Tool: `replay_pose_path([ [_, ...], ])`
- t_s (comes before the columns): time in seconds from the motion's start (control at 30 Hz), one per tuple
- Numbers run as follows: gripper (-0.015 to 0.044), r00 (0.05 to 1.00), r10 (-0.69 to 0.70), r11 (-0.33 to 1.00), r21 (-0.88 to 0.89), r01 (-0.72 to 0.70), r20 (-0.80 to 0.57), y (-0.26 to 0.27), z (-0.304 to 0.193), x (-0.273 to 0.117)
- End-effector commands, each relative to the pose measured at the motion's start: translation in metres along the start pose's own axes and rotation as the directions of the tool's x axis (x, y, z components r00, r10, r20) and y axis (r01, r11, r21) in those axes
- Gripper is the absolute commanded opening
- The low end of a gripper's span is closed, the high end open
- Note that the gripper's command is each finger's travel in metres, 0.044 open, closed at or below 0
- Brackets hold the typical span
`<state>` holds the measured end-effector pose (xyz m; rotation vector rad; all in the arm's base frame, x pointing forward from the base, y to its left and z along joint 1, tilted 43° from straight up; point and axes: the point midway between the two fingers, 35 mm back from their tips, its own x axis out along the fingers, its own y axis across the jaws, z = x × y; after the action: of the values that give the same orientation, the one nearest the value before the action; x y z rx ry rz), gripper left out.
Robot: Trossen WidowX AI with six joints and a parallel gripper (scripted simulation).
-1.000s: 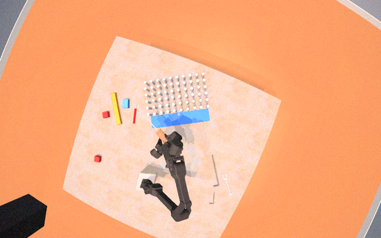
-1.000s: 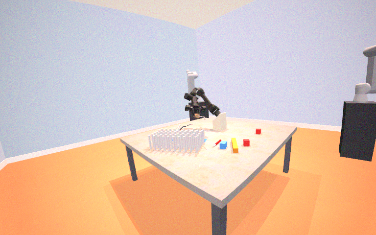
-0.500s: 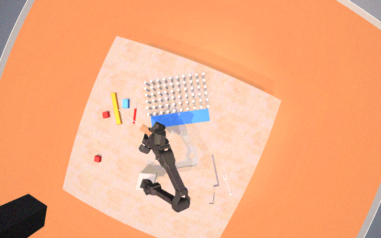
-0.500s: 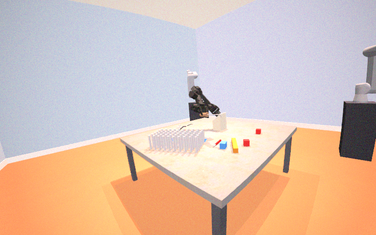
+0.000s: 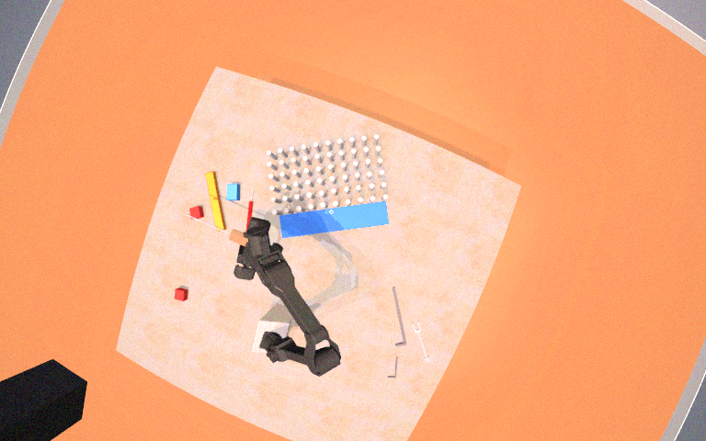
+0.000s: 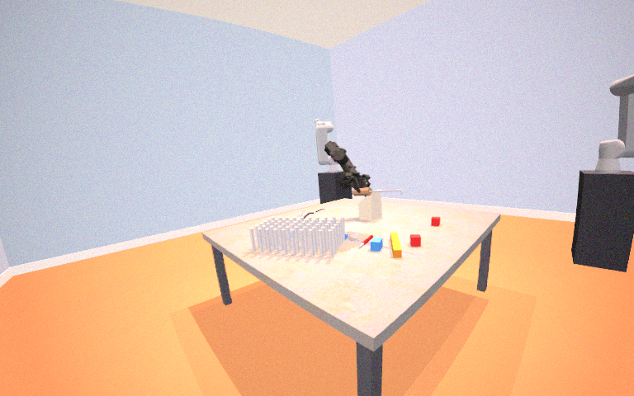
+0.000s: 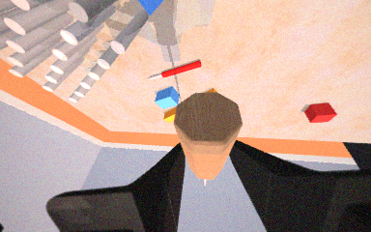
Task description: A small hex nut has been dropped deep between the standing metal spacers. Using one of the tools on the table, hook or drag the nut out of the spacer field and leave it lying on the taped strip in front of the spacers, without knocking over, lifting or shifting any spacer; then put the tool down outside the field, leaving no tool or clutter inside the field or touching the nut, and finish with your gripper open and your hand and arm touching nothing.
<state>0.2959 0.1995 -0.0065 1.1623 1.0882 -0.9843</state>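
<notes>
The hex nut [image 5: 331,211] is a small pale ring lying on the blue taped strip [image 5: 364,215] [image 7: 151,5], near its spacer-side edge. The spacers [image 5: 376,137] [image 6: 282,240] [image 7: 78,11] stand upright in rows behind the strip. My gripper [image 7: 205,144] is shut on the wooden handle [image 5: 237,237] [image 6: 361,191] [image 7: 208,118] of a thin hook tool. The tool is held above the table, left of the strip in the top view. Its pale shaft [image 6: 385,190] points away from the spacers, with a small bent tip. My fingertips are mostly hidden in the top and exterior views.
Left of the field are a red-handled tool [image 5: 249,210] [image 7: 181,69], a blue block [image 5: 233,191] [image 6: 376,244], a yellow bar [image 5: 213,195] and a red cube [image 5: 196,211]. Another red cube [image 5: 180,294] lies nearer the base. Two dark hooks [image 5: 399,317] [image 5: 396,367] and a pale fork [image 5: 422,343] lie right.
</notes>
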Motion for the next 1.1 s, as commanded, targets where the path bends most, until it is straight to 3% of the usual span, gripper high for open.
replay_pose_path([
  [0.0,0.0000,1.000,-0.025,0.999,-0.036,0.025,-0.014,-0.006,-0.019,0.009],
  [0.7,0.0000,0.975,-0.220,0.934,-0.285,0.217,0.021,-0.083,-0.104,0.084],
  [1.07,0.0000,0.961,-0.270,0.900,-0.339,0.273,0.057,-0.114,-0.122,0.108],
])
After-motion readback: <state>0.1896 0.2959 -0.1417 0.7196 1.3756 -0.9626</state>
